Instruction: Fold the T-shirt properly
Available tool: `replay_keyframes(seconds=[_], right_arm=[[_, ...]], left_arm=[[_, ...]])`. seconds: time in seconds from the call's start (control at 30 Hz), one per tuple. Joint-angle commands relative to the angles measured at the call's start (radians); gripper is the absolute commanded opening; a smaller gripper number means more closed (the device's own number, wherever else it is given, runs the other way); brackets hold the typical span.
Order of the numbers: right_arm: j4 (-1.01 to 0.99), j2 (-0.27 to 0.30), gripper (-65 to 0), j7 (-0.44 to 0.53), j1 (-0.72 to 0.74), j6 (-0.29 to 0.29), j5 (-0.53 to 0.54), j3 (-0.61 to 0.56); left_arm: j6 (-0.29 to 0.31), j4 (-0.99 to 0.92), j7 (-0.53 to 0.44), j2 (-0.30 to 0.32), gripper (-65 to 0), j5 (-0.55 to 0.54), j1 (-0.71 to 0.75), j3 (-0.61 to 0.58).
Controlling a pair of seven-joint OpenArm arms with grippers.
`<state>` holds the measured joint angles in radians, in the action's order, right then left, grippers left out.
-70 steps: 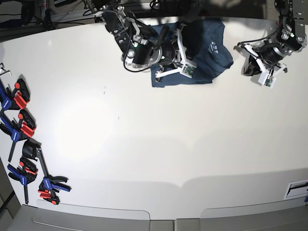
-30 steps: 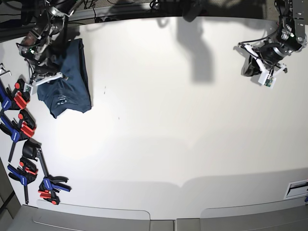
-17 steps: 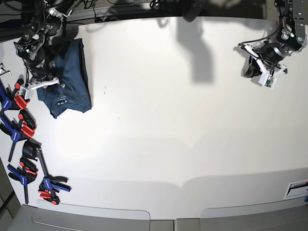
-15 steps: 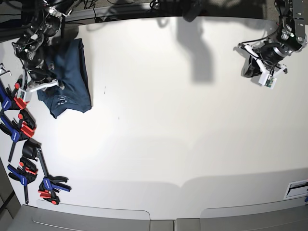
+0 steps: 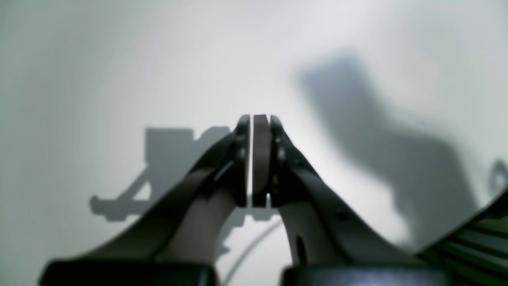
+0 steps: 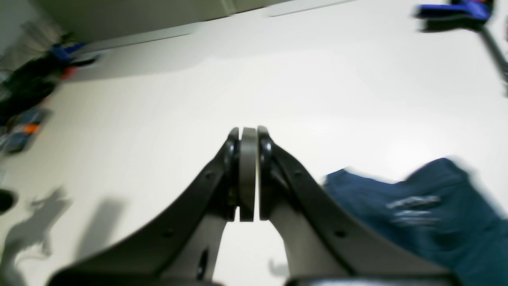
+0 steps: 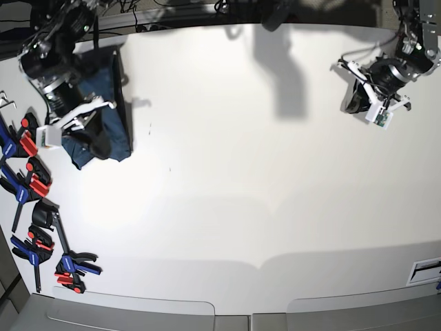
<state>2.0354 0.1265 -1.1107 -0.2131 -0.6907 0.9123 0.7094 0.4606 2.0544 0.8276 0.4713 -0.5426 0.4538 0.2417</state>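
Note:
The dark teal-blue T-shirt (image 7: pixel 119 145) lies folded near the table's far left corner, partly hidden under my right arm. In the right wrist view the T-shirt (image 6: pixel 420 222) is blurred at the lower right, with its white neck label facing up. My right gripper (image 7: pixel 100 143) hovers over the shirt, and in the right wrist view its jaws (image 6: pixel 248 137) are shut with nothing between them. Over bare table at the far right, my left gripper (image 7: pixel 354 98) is apart from the shirt. The left wrist view shows it (image 5: pixel 256 119) shut and empty.
Several blue and red clamps (image 7: pixel 29 185) lie along the table's left edge, more (image 7: pixel 69 265) near the front left corner. One blue clamp (image 6: pixel 456 10) shows at the top right of the right wrist view. The white table (image 7: pixel 241 186) spreads between both arms.
My right arm has risen and swung far to the left, and the shirt has been dragged from the far middle to the far left corner. The left arm has barely shifted.

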Motion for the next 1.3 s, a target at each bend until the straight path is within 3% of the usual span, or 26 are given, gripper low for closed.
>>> replay_keyframes(seconds=[0.0, 0.23, 0.37, 0.63, 0.9, 1.07, 1.17, 1.27], right_arm=[[0.037, 0.0, -65.0, 0.018, -0.018, -0.007, 0.047, 0.005], [0.16, -0.016, -65.0, -0.075, -0.2, -0.007, 0.162, 0.005], [0.171, 0.027, -65.0, -0.158, -0.289, -0.007, 0.244, 0.004], [0.17, 0.124, -65.0, -0.264, -0.51, -0.007, 0.251, 0.003], [0.17, 0.137, -65.0, -0.286, -0.729, -0.007, 0.251, -0.012], [0.169, 0.137, -65.0, -0.286, -0.852, -0.007, 0.25, -0.119], [0.146, 0.137, -65.0, -0.286, -0.868, -0.007, 0.231, -0.249], [0.083, 0.141, -65.0, -0.286, -0.861, -0.007, 0.146, -0.408]], left_arm=[[0.004, 0.046, -0.016, 0.011, -65.0, -0.009, 0.011, 0.006], [0.004, 0.18, 0.018, 0.011, -65.0, 0.029, 0.161, 0.006], [0.003, 0.186, 0.027, 0.011, -65.0, 0.08, 0.286, 0.006], [0.003, 0.185, 0.066, 0.011, -65.0, 0.15, 0.528, 0.006], [0.003, 0.165, 0.117, 0.011, -65.0, 0.149, 0.73, 0.006], [0.003, 0.04, 0.09, 0.011, -65.0, 0.145, 0.805, 0.006], [0.003, -0.111, 0.035, 0.008, -65.0, 0.102, 0.803, 0.006], [0.003, -0.292, -0.059, 0.008, -65.0, 0.045, 0.785, 0.006]])
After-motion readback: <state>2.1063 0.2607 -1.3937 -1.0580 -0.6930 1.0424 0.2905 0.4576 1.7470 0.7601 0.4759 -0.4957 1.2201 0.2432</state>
